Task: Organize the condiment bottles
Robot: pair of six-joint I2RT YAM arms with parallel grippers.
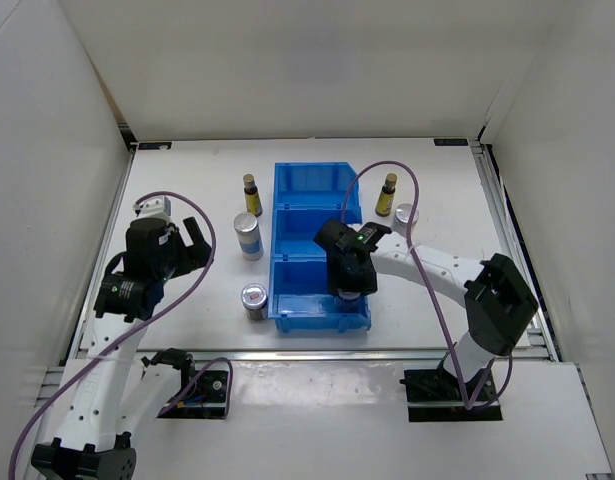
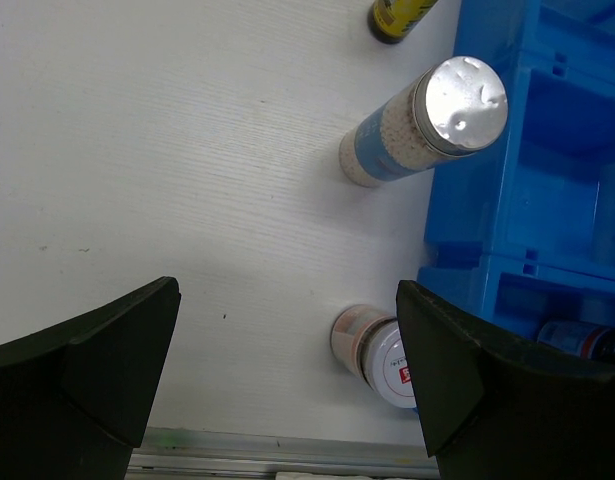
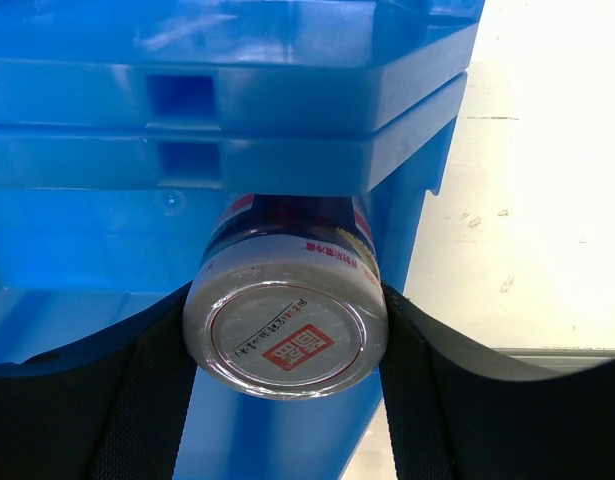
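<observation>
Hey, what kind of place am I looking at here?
Probably a robotics lab test cell: white panel walls enclose the table, two robot arms are bolted at its near edge, and a blue bin with condiment bottles looks staged.

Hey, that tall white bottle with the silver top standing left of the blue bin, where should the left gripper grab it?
Probably the round body below the silvery top of the white bottle, coming from its left with the open left gripper. It stands upright, and the blue bin wall crowds its right side, while nothing stands on its left.
</observation>
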